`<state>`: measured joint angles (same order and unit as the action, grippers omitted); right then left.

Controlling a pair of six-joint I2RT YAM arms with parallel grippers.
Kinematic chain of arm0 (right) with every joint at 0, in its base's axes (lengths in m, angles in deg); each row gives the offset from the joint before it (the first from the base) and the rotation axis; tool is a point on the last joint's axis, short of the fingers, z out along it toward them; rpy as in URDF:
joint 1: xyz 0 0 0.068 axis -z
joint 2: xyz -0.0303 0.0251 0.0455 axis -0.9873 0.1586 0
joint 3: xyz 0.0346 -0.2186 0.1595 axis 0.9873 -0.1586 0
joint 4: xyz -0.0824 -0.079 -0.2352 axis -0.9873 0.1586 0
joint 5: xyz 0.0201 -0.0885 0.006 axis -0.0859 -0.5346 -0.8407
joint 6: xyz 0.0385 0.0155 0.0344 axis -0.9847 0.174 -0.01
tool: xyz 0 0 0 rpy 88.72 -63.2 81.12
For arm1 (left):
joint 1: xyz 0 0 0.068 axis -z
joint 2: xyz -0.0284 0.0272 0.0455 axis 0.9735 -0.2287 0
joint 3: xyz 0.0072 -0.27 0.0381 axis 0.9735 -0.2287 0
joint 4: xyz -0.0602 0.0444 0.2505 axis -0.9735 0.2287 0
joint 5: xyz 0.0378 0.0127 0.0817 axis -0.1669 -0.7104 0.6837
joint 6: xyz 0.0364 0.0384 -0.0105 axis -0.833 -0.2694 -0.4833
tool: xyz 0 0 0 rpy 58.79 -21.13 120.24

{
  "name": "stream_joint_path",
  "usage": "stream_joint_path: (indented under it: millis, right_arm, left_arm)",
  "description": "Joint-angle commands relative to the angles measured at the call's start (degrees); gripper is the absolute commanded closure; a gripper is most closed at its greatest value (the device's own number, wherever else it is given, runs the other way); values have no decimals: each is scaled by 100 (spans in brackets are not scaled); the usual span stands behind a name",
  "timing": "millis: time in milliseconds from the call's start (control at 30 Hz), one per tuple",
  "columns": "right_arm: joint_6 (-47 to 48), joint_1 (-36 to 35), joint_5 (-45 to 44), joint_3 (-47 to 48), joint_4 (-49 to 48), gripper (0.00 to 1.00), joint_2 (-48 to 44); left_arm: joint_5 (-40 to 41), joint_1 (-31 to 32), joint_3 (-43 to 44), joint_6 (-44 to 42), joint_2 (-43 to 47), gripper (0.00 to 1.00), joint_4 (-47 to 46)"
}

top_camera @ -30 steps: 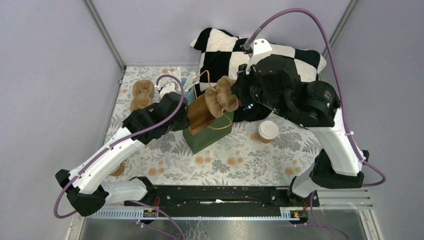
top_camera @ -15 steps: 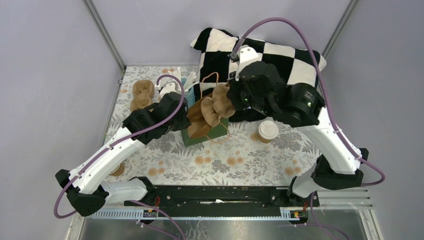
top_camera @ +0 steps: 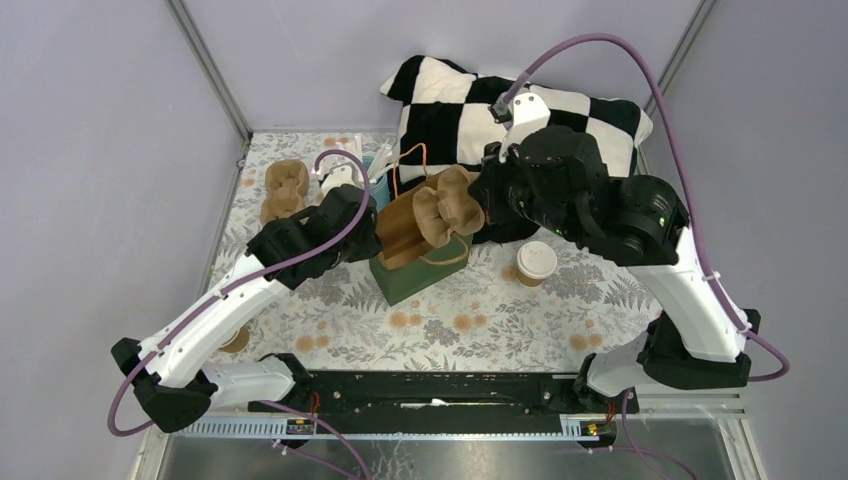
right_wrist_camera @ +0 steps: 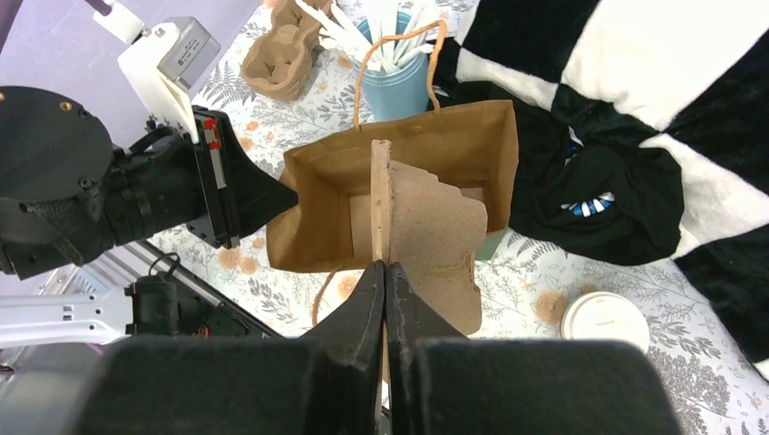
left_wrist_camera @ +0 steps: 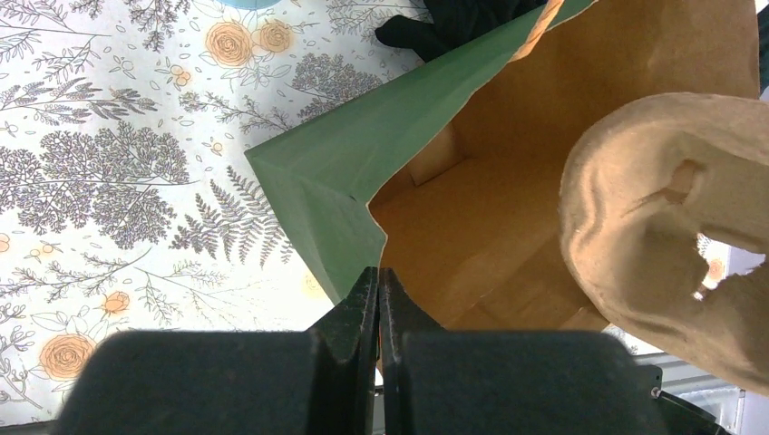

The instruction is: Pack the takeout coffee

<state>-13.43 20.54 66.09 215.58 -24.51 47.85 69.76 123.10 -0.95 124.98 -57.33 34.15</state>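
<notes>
Left gripper (left_wrist_camera: 378, 276) pinches the green bag (left_wrist_camera: 317, 186) at its rim, right gripper (right_wrist_camera: 385, 267) clamps the carrier (right_wrist_camera: 426, 231) above; I'd next lower it squarely.

Floral table (top_camera: 470, 330): green bag (top_camera: 410, 280) centre, takeout coffee (top_camera: 536, 262) right. Checkered pillow (top_camera: 590, 105) far right; pulp carriers (top_camera: 284, 188) far left.

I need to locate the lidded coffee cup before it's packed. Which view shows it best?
Top external: the takeout coffee stands unobstructed right of the green bag. Right wrist catches only its lid; left wrist misses it.
</notes>
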Motion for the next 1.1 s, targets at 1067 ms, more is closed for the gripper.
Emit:
stream_joint_path:
  millis: [1067]
  right_arm:
    - [-175, 1406, 3140, -3599, -3345, 100, 157]
  left_arm:
    - [-167, 95, 122, 462, -73, 96, -298]
